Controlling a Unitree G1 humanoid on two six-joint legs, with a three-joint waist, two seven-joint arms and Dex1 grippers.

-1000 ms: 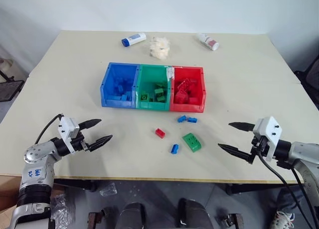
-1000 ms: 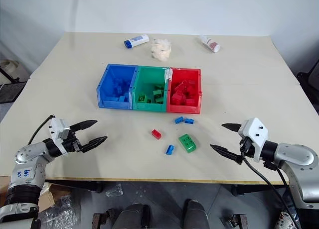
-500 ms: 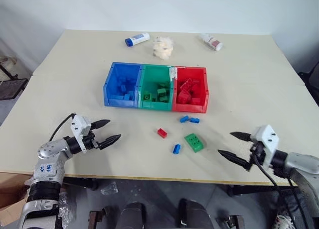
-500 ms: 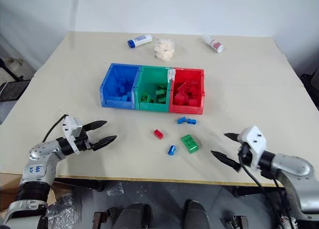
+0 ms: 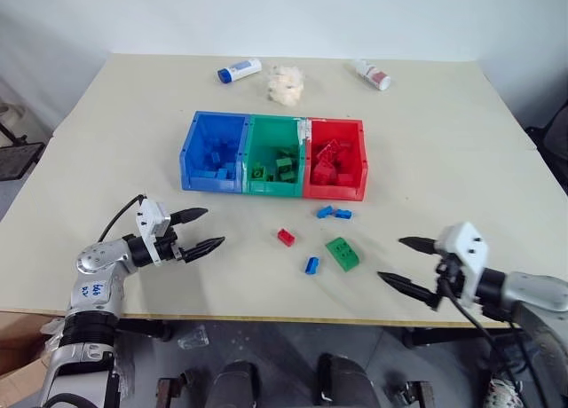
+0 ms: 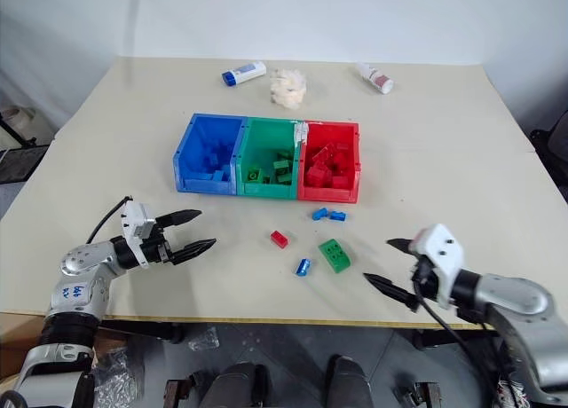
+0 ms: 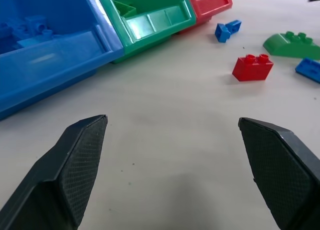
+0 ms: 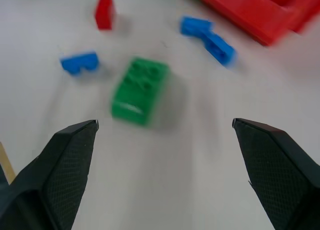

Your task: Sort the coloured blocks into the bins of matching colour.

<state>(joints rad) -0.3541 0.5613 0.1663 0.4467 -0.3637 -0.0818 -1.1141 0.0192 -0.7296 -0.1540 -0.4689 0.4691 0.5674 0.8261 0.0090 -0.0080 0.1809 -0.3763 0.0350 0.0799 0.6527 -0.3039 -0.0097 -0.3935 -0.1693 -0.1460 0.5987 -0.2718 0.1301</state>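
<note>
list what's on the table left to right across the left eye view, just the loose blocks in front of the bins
red block → lone blue block → blue pair by the red bin → green block

Bare counter [image 5: 106,151] wide on both flanks of bins [image 5: 273,155], frame left and right. Bins block centre. Loose cluster just below them: red block [image 5: 285,237], green block [image 5: 342,253], blue block [image 5: 311,265], blue pair [image 5: 334,213], narrow gaps between. Clear lane from left gripper [image 5: 201,230] to red block, from right gripper [image 5: 406,261] to green block. Bottles [image 5: 239,70], wad [image 5: 285,83] along top, well apart.
</note>
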